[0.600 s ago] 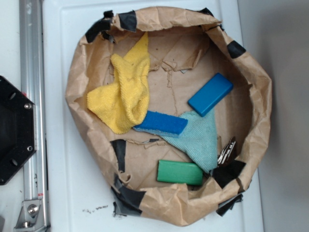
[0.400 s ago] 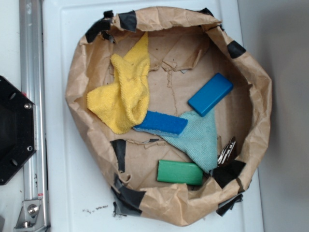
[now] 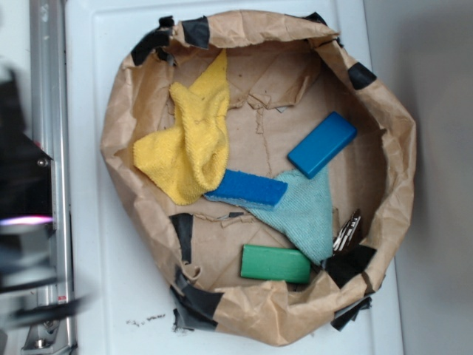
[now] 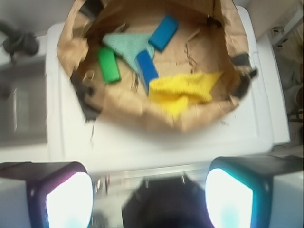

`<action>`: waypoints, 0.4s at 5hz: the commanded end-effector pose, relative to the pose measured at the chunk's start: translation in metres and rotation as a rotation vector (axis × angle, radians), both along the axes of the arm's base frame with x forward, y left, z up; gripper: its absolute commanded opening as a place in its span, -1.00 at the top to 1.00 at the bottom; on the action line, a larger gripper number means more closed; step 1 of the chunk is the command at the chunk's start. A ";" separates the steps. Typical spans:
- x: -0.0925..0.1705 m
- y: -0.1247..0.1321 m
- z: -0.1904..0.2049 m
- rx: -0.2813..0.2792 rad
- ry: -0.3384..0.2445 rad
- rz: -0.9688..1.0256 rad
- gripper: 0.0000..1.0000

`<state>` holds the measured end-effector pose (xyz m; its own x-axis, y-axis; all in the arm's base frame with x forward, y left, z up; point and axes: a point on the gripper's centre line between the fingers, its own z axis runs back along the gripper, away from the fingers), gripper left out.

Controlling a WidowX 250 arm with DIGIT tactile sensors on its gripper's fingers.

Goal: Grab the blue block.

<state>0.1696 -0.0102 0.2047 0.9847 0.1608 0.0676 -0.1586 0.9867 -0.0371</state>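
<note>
Azure blue block (image 3: 322, 145) flat in paper bag (image 3: 129, 111) | fingers (image 4: 148, 192) apart, empty | no readable writing

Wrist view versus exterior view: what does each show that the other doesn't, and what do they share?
Only the wrist view shows the gripper's two glowing fingers spread apart, high above and short of the bag. Only the exterior view shows the blurred dark arm over the metal rail at the left. Both show the paper bag holding the blue block, the darker blue block, the green block, the yellow cloth and the teal cloth.
</note>
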 end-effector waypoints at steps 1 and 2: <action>0.083 0.016 -0.061 -0.073 -0.004 0.273 -1.00; 0.098 0.010 -0.103 -0.150 0.080 0.304 -1.00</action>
